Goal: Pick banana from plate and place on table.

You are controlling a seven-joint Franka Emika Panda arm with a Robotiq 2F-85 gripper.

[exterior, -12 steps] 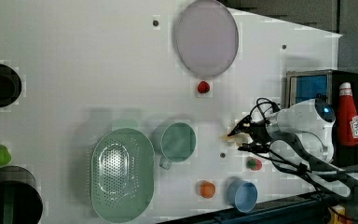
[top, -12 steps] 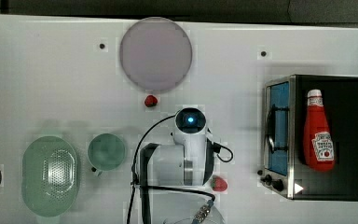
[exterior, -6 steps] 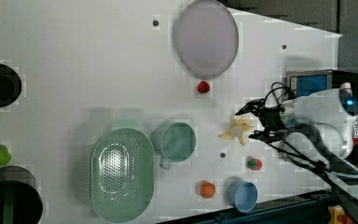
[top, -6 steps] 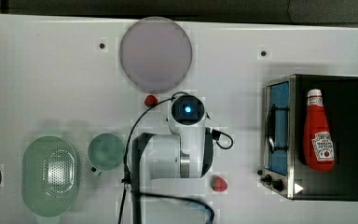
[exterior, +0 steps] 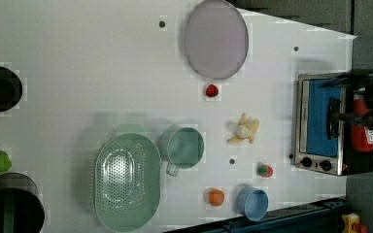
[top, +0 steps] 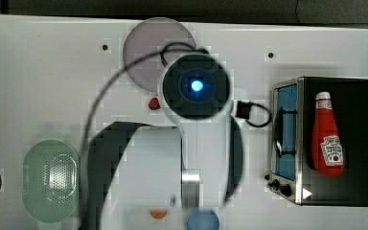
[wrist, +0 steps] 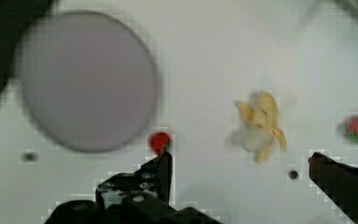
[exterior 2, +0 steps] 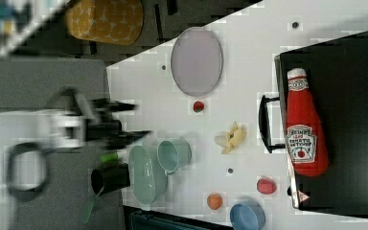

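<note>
The banana (exterior: 244, 130) lies on the white table (exterior: 77, 73), its pale peel lobes splayed, between the teal cup and the toaster oven. It also shows in the right view (exterior 2: 231, 138) and the wrist view (wrist: 258, 126). The lilac-grey plate (exterior: 215, 39) is bare, well apart from the banana. My gripper (wrist: 240, 168) hangs open high above the table, with nothing between its dark fingers (wrist: 161, 170). In the right view the gripper (exterior 2: 141, 120) is blurred at the left. In the top view the arm (top: 196, 86) covers part of the plate (top: 143, 48).
A red strawberry (exterior: 212, 90) sits just off the plate. A teal cup (exterior: 186, 147) and a green strainer (exterior: 127, 180) stand near the banana. A toaster oven (exterior: 320, 124) carries a ketchup bottle (exterior 2: 304, 139). A blue cup (exterior: 252, 203) and an orange ball (exterior: 216, 196) sit near the table's edge.
My gripper has opened wide and let go of the banana, which now rests on the table. The arm has risen well clear of it, toward the top camera.
</note>
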